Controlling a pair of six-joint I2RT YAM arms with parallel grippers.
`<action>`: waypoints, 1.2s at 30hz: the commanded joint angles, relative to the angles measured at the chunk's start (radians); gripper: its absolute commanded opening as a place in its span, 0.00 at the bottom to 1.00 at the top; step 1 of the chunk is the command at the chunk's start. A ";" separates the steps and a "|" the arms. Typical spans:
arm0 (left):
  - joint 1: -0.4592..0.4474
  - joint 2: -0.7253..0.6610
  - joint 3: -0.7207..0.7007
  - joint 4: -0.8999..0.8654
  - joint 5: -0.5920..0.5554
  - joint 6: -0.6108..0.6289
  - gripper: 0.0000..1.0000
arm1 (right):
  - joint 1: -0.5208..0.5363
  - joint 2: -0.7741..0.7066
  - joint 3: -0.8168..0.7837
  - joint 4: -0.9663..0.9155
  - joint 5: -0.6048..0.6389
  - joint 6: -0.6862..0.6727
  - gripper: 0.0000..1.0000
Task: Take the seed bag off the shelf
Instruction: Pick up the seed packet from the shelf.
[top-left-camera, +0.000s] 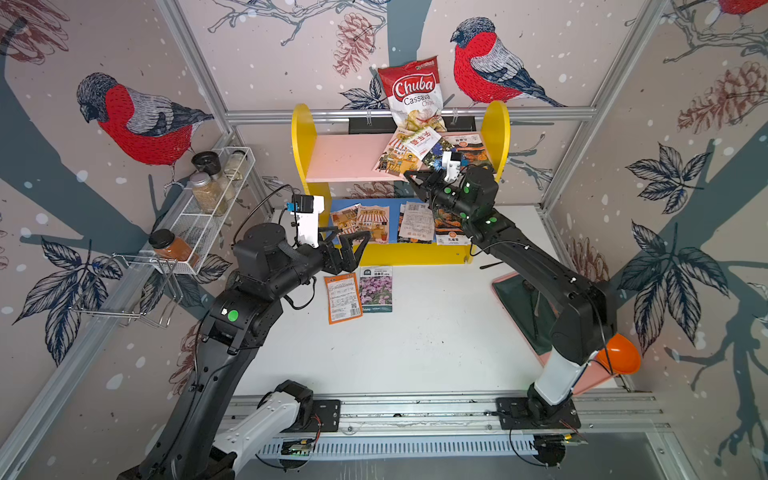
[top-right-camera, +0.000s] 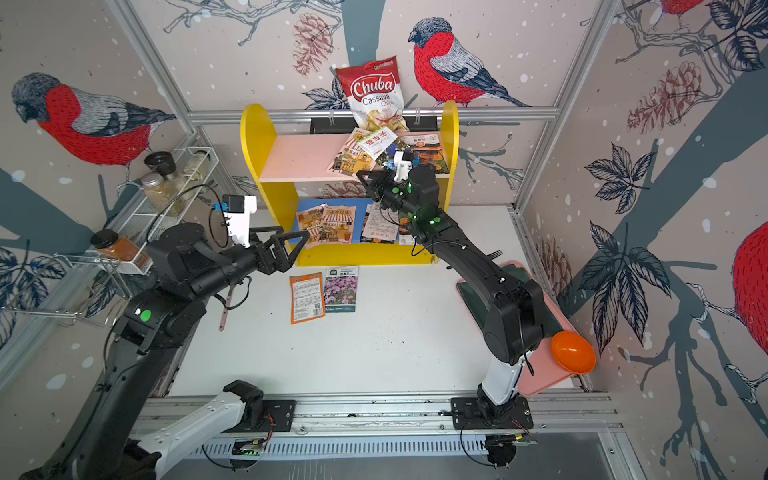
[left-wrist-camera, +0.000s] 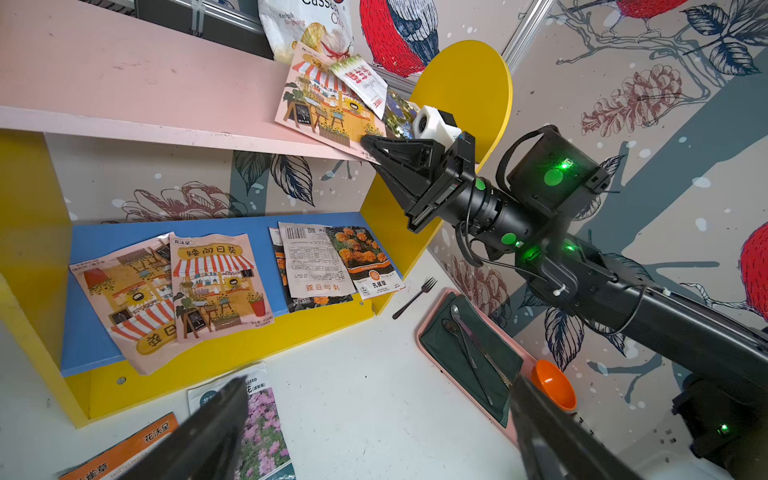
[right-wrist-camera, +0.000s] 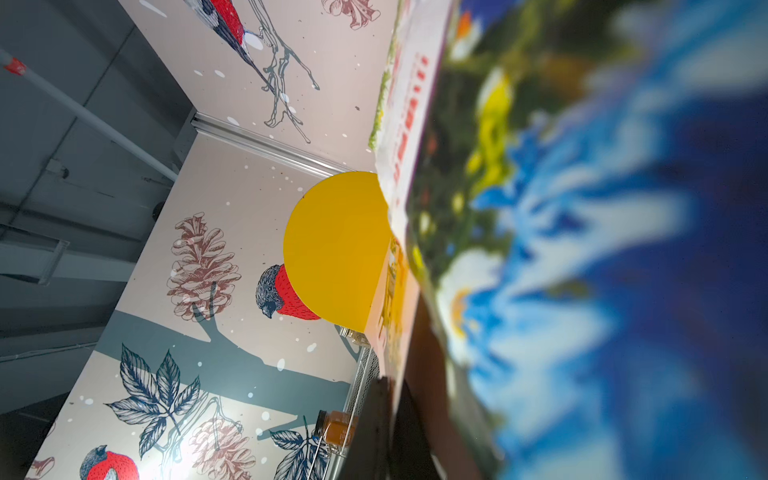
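White worktop (top-left-camera: 415, 353) carries the yellow shelf (top-left-camera: 302, 137) at the back. Pink upper board (top-left-camera: 345, 160): shopfront seed bag (top-left-camera: 392, 156) near the middle, one corner overhanging the front edge, more packets (top-left-camera: 422, 143) overlapping it (chips bag (top-left-camera: 411, 91) behind, footing unclear). Blue lower board (left-wrist-camera: 124, 245): two shopfront packets (left-wrist-camera: 178, 291) left, overlapping packets (left-wrist-camera: 328, 262) right. On the worktop in front: orange packet (top-left-camera: 343, 297) just beside purple-flower packet (top-left-camera: 376, 289). Pink tray (top-right-camera: 540, 382) and fork (left-wrist-camera: 415, 297) to the right.

I'm pinching my right gripper (top-left-camera: 408, 174) shut at the upper front edge of the shelf (top-left-camera: 302, 137) — my left gripper (top-left-camera: 360, 251) is hovering wide open before its lower tier.
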 joint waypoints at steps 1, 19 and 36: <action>0.001 -0.004 0.000 0.007 -0.009 0.026 0.97 | 0.003 0.017 0.003 0.064 -0.034 0.063 0.00; 0.002 -0.004 -0.006 0.014 -0.017 0.021 0.97 | -0.022 0.073 0.039 0.256 -0.152 0.221 0.00; 0.001 0.005 -0.005 0.026 -0.004 0.010 0.97 | -0.030 0.128 0.278 -0.005 -0.278 0.058 0.00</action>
